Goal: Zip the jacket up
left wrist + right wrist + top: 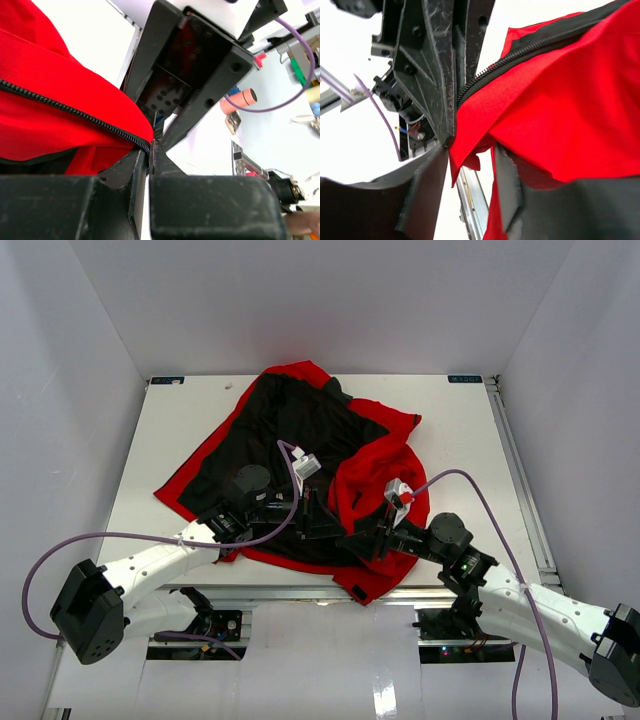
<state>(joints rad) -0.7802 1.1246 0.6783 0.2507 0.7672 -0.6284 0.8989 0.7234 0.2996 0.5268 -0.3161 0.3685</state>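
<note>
Both hands crowd the jacket's (300, 420) hem at the counter's (460, 440) near edge: my left hand (150, 155) pinches the end of the zipper teeth (75, 112), which run away from it, while my right hand (470, 150), just beside, stands part-open around loose red fabric.

Jacket (310, 435) blocks centre; table (465, 440) open along right edge.
</note>
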